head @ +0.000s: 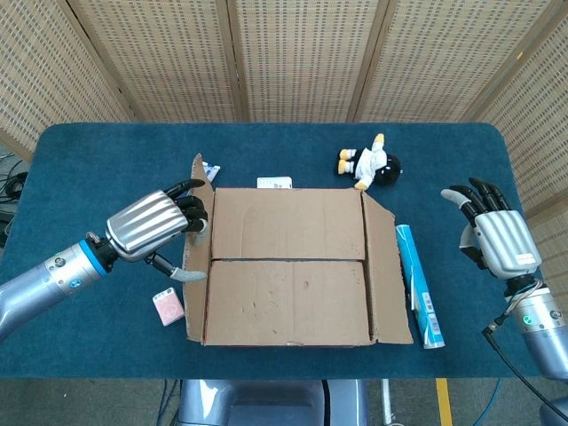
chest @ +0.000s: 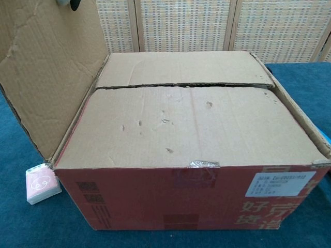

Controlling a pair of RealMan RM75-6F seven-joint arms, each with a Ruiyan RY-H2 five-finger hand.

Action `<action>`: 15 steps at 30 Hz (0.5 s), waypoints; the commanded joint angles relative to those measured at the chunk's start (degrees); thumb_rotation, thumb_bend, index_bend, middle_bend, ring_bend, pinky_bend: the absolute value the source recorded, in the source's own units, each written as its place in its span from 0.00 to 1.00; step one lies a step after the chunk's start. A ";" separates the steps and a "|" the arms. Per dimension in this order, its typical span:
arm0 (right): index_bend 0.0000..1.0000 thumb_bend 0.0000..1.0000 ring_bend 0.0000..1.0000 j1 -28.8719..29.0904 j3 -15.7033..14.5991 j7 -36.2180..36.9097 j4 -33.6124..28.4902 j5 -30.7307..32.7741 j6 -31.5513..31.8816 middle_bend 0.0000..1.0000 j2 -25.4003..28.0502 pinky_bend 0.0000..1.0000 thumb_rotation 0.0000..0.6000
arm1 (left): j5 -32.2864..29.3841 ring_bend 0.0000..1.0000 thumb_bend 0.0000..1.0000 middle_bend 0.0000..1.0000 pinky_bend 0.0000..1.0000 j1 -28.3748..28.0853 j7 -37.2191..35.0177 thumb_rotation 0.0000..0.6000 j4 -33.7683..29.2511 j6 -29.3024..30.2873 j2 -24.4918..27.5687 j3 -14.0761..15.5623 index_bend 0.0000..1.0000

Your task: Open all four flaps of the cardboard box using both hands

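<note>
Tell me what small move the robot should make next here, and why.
Probably the left hand should push the left flap further outward until it folds down. That flap stands raised past upright, while the right flap lies open and the two inner flaps lie closed. The right hand hangs open, clear of the cardboard box.
</note>
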 commanded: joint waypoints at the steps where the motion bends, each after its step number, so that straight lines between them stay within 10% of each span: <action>1: 0.17 1.00 0.00 0.10 0.06 -0.15 -0.08 0.08 -0.10 0.16 0.00 0.06 1.00 | 0.46 0.30 0.15 0.46 0.07 1.43 -0.54 0.19 0.07 1.26 1.13 0.58 0.56; 15: 0.17 1.00 0.00 0.31 0.21 -0.88 -0.73 0.40 -0.25 0.16 -0.09 0.06 1.00 | 1.11 0.30 0.14 0.47 0.07 8.82 -3.81 0.19 1.84 4.38 4.86 3.99 0.56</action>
